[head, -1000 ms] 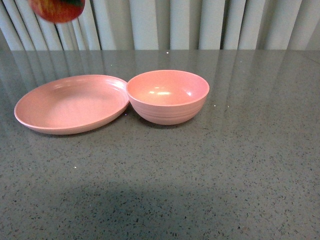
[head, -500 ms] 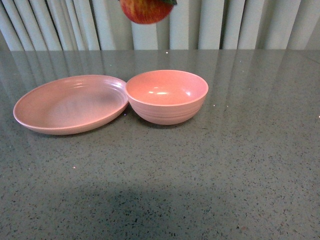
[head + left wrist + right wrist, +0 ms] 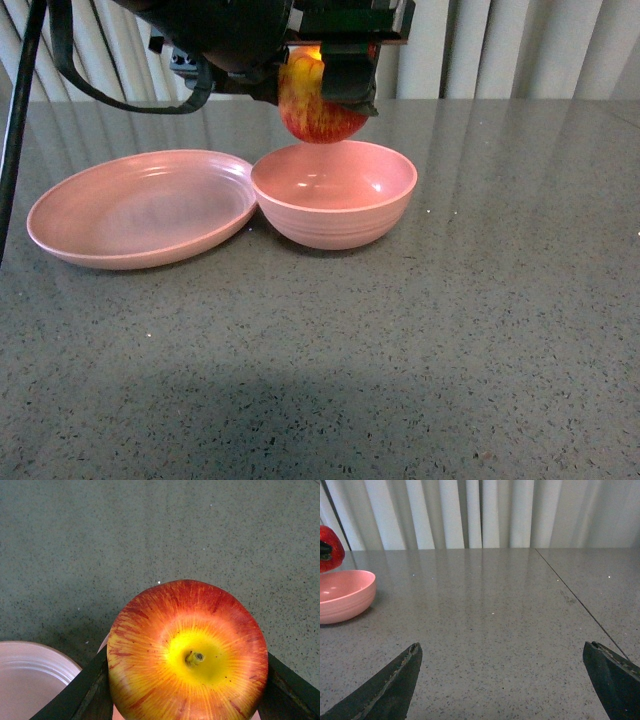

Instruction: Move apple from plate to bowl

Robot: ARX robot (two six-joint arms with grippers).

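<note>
From my station I see the apple (image 3: pixel 322 108) off the plate (image 3: pixel 140 255) and in the air, gripped by the left jaws. In the front view the dark bulk of the left arm (image 3: pixel 225 35) fills the top left, and 2 black fingers (image 3: pixel 350 80) clamp the fruit from either side. The apple hangs over the far left part of the bowl (image 3: pixel 332 225), its underside about level with the far rim and not down inside. The left wrist view looks straight onto the apple (image 3: pixel 187 655): yellow patch and short stem (image 3: pixel 194 657) face the camera, red streaks run outward, and a dark finger (image 3: pixel 85 692) presses on each flank. A pink rim shows at that picture's corner; I cannot tell whether it belongs to plate or bowl.

The plate holds nothing and lies on the left of the grey speckled bench (image 3: pixel 450 350). Its right rim looks to be touching the bowl's left wall. The bowl sits upright with nothing in it. A black cable (image 3: pixel 20 130) runs down the left edge of the front view, and pale vertical blinds (image 3: pixel 520 50) close off the far side.

The right jaws are spread wide, gripping nothing: both dark fingertips (image 3: pixel 387 690) sit far apart over bare bench (image 3: pixel 485 630), well to the right of the bowl (image 3: pixel 345 602). From that camera the apple (image 3: pixel 330 547) shows just above the bowl's rim. A thin seam (image 3: pixel 580 602) crosses the bench on the right.
</note>
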